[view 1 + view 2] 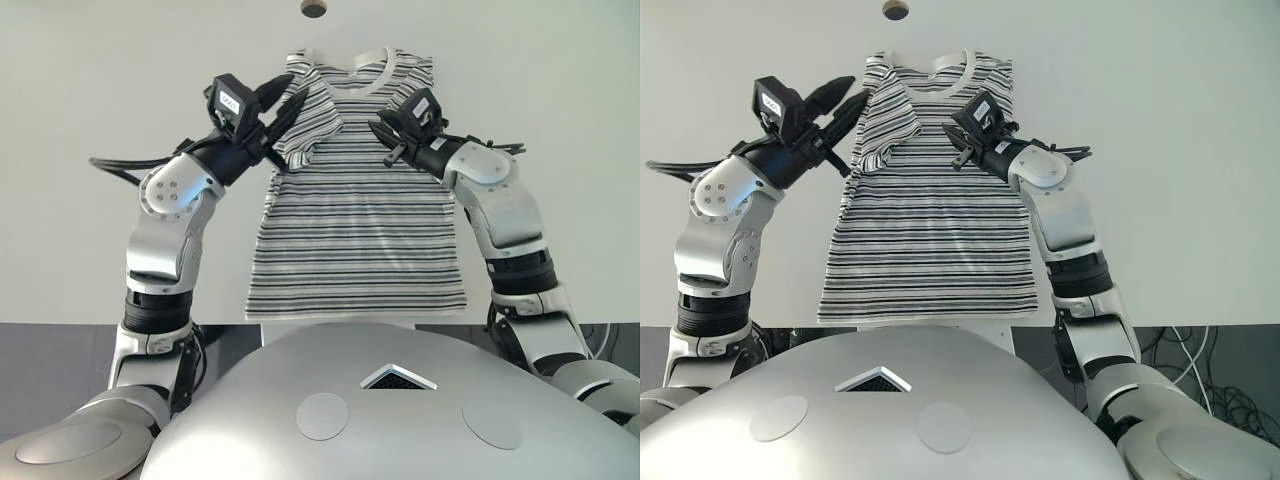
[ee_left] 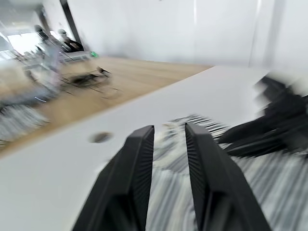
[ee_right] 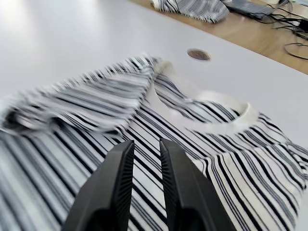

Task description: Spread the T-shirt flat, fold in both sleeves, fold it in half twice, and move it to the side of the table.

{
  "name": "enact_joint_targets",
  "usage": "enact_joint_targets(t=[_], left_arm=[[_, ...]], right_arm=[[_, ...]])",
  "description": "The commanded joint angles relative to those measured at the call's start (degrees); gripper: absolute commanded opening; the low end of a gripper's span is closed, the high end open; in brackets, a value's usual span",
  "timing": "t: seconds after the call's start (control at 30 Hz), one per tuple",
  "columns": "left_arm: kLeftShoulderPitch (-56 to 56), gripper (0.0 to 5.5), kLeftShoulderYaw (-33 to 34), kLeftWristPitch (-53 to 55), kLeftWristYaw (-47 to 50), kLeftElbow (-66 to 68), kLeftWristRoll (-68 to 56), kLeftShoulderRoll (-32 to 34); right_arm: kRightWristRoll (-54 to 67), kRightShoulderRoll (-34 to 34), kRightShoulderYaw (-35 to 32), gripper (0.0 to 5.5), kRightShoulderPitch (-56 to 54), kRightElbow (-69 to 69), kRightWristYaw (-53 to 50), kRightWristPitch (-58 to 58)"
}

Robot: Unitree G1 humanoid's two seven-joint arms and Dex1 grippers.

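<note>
Judging both sleeves folded, I'd pinch the T-shirt (image 1: pixel 355 225) either side of its collar (image 1: pixel 358 78) with left gripper (image 1: pixel 297 88) and right gripper (image 1: pixel 380 142), both narrowly parted and empty, lifting evenly.

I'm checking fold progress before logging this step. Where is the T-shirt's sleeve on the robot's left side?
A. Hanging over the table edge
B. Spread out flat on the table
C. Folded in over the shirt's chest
C: the sleeve lies doubled inward on top of the T-shirt, its edge reaching toward the collar.
</note>
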Motion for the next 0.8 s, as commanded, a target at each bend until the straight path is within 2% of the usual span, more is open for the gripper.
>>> enact_joint_targets(t=[0.03, 0.1, 0.17, 0.23, 0.33, 0.4, 0.5, 0.8], left_arm=[[6.6, 1.19, 3.5, -24.9, 2.6, 5.8, 16.4, 10.1], [12.2, 1.19, 5.4, -38.5, 2.5, 9.0, 23.9, 17.7], [17.7, 1.19, 6.8, -48.2, 3.0, 11.3, 29.5, 22.9], [22.1, 1.19, 8.0, -56.9, 4.2, 12.6, 34.4, 26.3], [33.2, 1.19, 10.9, -71.3, 5.4, 15.5, 41.2, 32.4], [37.3, 1.19, 13.7, -77.9, 6.2, 17.3, 43.7, 34.7], [38.0, 1.19, 15.8, -83.2, 7.1, 18.3, 47.7, 35.5], [33.3, 1.19, 11.2, -84.0, 4.8, 13.8, 53.5, 35.1]], right_arm=[[16.0, -5.7, -18.3, 0.99, 8.7, -17.3, 5.7, 6.4], [14.5, -9.8, -27.3, 0.99, 17.5, -21.1, 10.7, -7.3], [10.9, -15.0, -31.8, 0.99, 25.5, -19.4, 17.0, -16.9], [6.4, -20.0, -33.2, 0.99, 32.7, -15.8, 22.1, -25.2], [-3.9, -28.2, -33.3, 0.99, 49.3, -12.7, 31.5, -42.6], [-4.6, -31.2, -35.5, 0.99, 53.6, -12.2, 34.9, -45.1], [-5.2, -32.7, -36.0, 0.99, 53.5, -11.0, 34.4, -45.5], [-6.5, -32.4, -30.3, 0.99, 49.0, -12.0, 29.8, -43.4]])
